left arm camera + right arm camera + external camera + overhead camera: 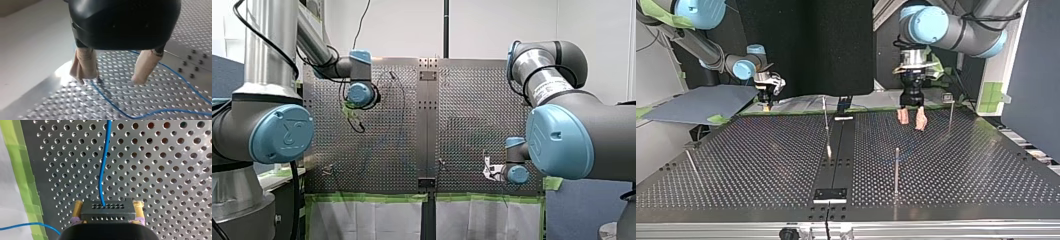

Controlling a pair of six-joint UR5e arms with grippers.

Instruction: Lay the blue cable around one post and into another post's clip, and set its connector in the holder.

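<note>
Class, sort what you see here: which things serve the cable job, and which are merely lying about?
For the job: blue cable, connector, posts, holder, left gripper, right gripper.
Lying about: green tape, grey board.

White wall (492,25), black backdrop panel (806,45), green tape (372,197) edging pale sheeting (367,220)

Silver-grey arms (272,45), blue joint caps (282,132), black cables (293,200), black left tool (111,80), beige pads (85,62)
</note>
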